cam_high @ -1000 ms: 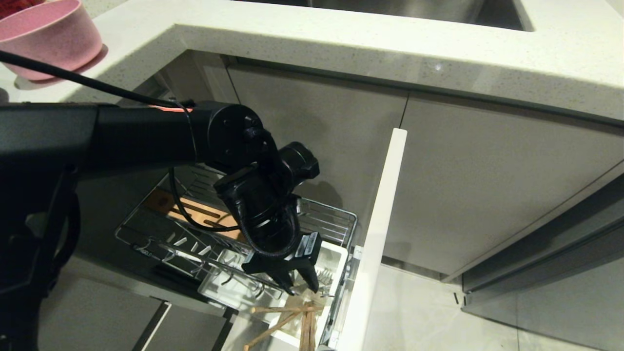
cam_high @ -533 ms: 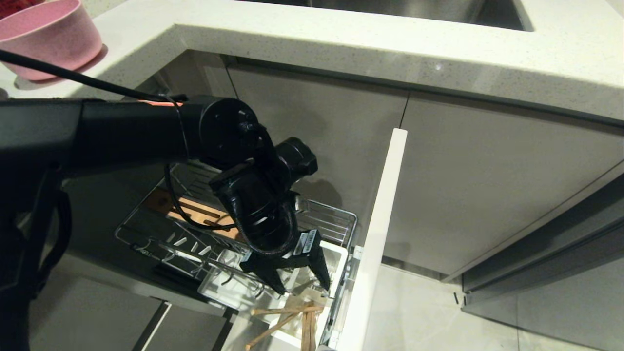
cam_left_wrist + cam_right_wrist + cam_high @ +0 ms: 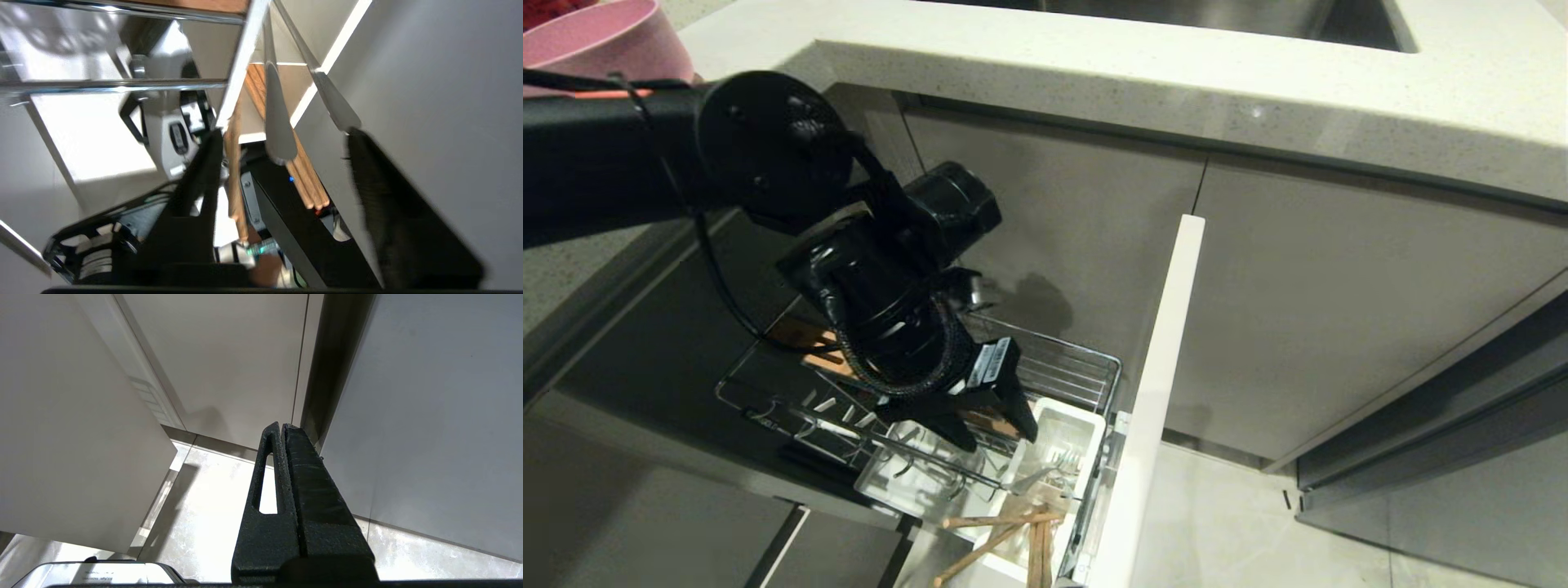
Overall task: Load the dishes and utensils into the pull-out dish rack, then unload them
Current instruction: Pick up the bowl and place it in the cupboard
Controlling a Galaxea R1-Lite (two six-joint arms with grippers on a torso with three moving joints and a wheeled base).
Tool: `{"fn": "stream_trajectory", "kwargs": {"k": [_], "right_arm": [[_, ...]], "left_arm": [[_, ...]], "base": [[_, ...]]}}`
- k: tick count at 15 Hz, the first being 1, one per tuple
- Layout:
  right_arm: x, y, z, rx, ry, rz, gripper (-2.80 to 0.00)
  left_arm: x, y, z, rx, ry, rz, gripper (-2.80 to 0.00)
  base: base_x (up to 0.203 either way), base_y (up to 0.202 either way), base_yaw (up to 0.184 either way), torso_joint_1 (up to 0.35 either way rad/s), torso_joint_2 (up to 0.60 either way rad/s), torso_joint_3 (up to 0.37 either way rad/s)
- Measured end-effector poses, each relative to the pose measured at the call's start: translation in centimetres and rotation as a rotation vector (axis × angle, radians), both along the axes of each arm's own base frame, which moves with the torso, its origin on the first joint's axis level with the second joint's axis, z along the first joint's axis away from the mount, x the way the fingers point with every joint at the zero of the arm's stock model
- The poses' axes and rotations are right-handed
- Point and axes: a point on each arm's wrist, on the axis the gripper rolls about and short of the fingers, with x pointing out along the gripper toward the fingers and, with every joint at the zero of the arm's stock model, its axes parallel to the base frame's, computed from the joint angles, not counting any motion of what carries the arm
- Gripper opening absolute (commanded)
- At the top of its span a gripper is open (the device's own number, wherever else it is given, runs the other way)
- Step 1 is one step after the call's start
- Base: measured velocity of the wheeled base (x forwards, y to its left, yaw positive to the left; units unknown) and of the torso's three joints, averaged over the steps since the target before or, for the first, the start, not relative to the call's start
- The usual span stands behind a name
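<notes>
Fork (image 3: 1045,476) sits in the white utensil cup (image 3: 1058,441) at the front corner of the pulled-out dish rack (image 3: 1062,369), leaning with its handle up; in the left wrist view the handle (image 3: 279,118) shows between the fingertips, touching neither. Chopsticks (image 3: 1021,531) lie in the same cup, nearer the rack's front end than the fork, ends fanning out over the cup's rim. Left gripper (image 3: 995,433) hangs above the rack just beside the cup, pointing down, jaws apart and holding nothing. Wooden strip (image 3: 805,335) runs along the rack behind the gripper, mostly hidden by the arm. White front panel (image 3: 1156,384) stands on the rack's right edge, next to the cup. Pink bowl (image 3: 600,33) is up on the counter (image 3: 1143,73), well apart from the rack. Right gripper (image 3: 283,430) is parked away from the rack near the floor, fingers pressed together, empty.
</notes>
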Motion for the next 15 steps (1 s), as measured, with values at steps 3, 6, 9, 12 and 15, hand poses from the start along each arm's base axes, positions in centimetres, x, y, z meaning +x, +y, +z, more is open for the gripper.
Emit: {"fn": "stream_trajectory", "kwargs": {"k": [3, 6, 9, 12, 15], "right_arm": [[0.0, 0.0, 0.0, 0.0, 0.0, 0.0, -2.8], [0.0, 0.0, 0.0, 0.0, 0.0, 0.0, -2.8], [0.0, 0.0, 0.0, 0.0, 0.0, 0.0, -2.8], [0.0, 0.0, 0.0, 0.0, 0.0, 0.0, -2.8], [0.0, 0.0, 0.0, 0.0, 0.0, 0.0, -2.8]], "left_arm": [[-1.3, 1.9, 2.7, -0.019, -0.114, 0.044, -2.8], [-3.5, 4.1, 5.6, -0.035, -0.259, 0.095, -2.8], [-7.2, 7.0, 9.3, -0.083, -0.448, 0.155, -2.8], [-10.7, 10.4, 12.8, -0.142, -0.687, 0.261, -2.8], [-13.3, 13.9, 15.9, -0.156, -0.977, 0.32, 0.0]], "base": [[0.0, 0.0, 0.0, 0.0, 0.0, 0.0], [0.0, 0.0, 0.0, 0.0, 0.0, 0.0], [0.0, 0.0, 0.0, 0.0, 0.0, 0.0], [0.0, 0.0, 0.0, 0.0, 0.0, 0.0], [0.0, 0.0, 0.0, 0.0, 0.0, 0.0]]}}
